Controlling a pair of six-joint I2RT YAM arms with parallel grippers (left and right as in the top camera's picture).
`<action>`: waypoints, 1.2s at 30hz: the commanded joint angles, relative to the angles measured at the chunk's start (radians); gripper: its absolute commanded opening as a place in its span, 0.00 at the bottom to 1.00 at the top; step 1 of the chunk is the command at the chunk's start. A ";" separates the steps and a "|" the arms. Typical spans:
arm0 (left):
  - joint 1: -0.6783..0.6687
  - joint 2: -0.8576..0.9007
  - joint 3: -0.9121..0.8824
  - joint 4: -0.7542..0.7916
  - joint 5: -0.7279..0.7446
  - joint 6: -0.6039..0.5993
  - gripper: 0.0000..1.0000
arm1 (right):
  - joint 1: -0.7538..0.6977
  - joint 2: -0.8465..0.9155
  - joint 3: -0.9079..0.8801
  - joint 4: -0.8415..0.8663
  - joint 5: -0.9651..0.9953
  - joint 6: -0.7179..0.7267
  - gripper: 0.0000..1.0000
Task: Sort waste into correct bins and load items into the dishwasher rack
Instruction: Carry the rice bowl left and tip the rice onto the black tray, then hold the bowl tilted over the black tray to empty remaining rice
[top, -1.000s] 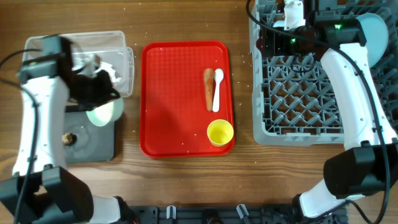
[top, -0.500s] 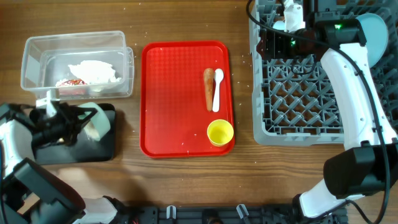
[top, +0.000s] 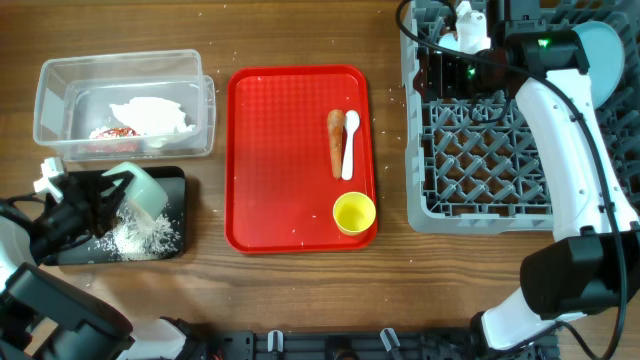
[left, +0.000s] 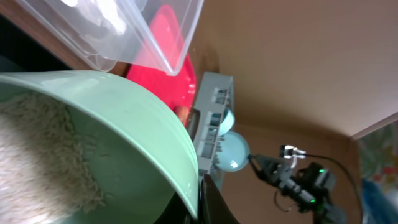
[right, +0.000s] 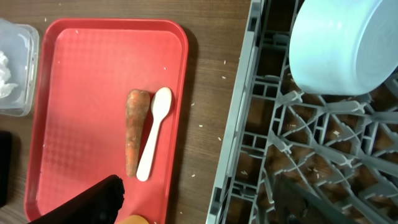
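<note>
My left gripper (top: 118, 192) is shut on the rim of a pale green bowl (top: 146, 188), which it holds tipped over the black tray (top: 172, 178). White rice (top: 142, 236) lies heaped on that tray, and more clings inside the bowl (left: 106, 118). The clear tub (top: 60, 80) holds a crumpled napkin (top: 150, 113) and a red-and-white wrapper (top: 112, 133). On the red tray (top: 280, 150) lie a carrot stick (top: 335, 142), a white spoon (top: 349, 143) and a yellow cup (top: 354, 212). My right gripper (right: 205, 208) hangs open and empty over the rack's (top: 480, 150) left edge.
A pale blue bowl (right: 345, 43) sits upside down in the rack (right: 298, 155). A pale blue plate (top: 606, 45) stands at the rack's far right corner, partly behind my right arm. Loose rice grains are scattered over the wooden table (top: 390, 270).
My left arm turned above the black tray, tipping the bowl. Rice has spilled onto the tray. The right arm has hardly moved.
</note>
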 joint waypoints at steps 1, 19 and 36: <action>0.038 -0.004 -0.004 -0.019 0.076 0.023 0.04 | -0.002 -0.004 -0.003 -0.006 -0.020 0.006 0.80; 0.142 -0.004 -0.004 -0.117 0.203 0.023 0.04 | -0.002 -0.004 -0.003 -0.006 -0.020 0.007 0.80; 0.142 -0.004 -0.003 -0.086 0.245 0.309 0.04 | -0.002 -0.004 -0.003 -0.006 -0.020 0.008 0.79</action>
